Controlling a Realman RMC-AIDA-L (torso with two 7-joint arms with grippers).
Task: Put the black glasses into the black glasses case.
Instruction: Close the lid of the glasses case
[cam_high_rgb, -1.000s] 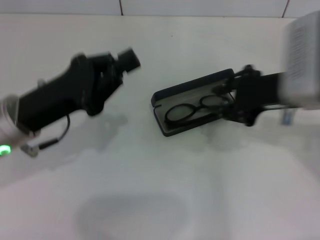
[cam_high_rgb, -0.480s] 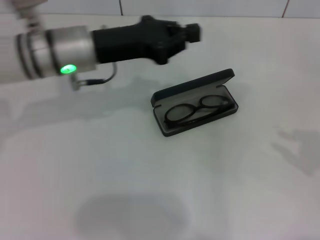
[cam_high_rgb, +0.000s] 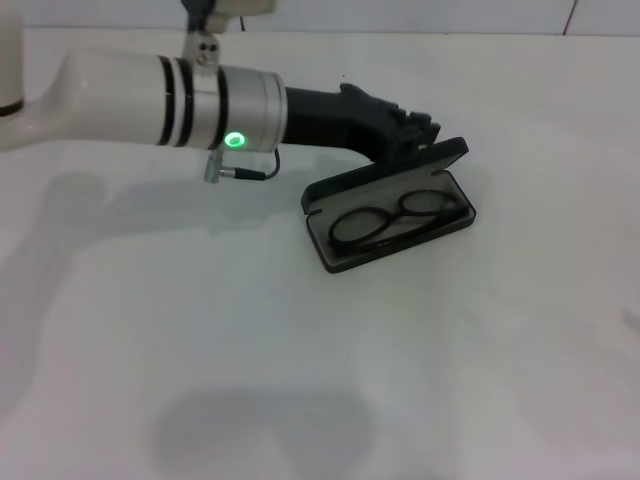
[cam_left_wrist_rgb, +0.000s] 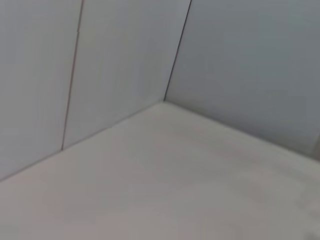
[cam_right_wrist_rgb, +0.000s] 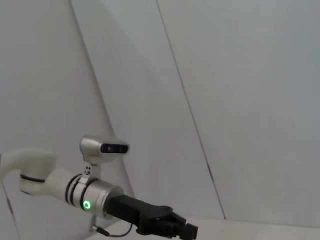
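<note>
Head view | black glasses (cam_high_rgb: 396, 219) were seen inside open black glasses case (cam_high_rgb: 345, 255) on table (cam_high_rgb: 300, 380) | left gripper (cam_high_rgb: 425, 135) at lid's back edge; fingers' state could not be told | no lettering readable

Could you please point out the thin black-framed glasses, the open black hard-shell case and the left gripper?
black glasses (cam_high_rgb: 397, 218), head view, nose bridge.
black glasses case (cam_high_rgb: 385, 173), head view, raised lid.
left gripper (cam_high_rgb: 425, 128), head view, fingertip end behind the lid.

I see the case (cam_high_rgb: 345, 255) lying open on the white table (cam_high_rgb: 300, 380), glasses (cam_high_rgb: 395, 218) inside on the grey lining; my left gripper (cam_high_rgb: 418, 132) reaches in from the left, right behind the raised lid (cam_high_rgb: 385, 172).
</note>
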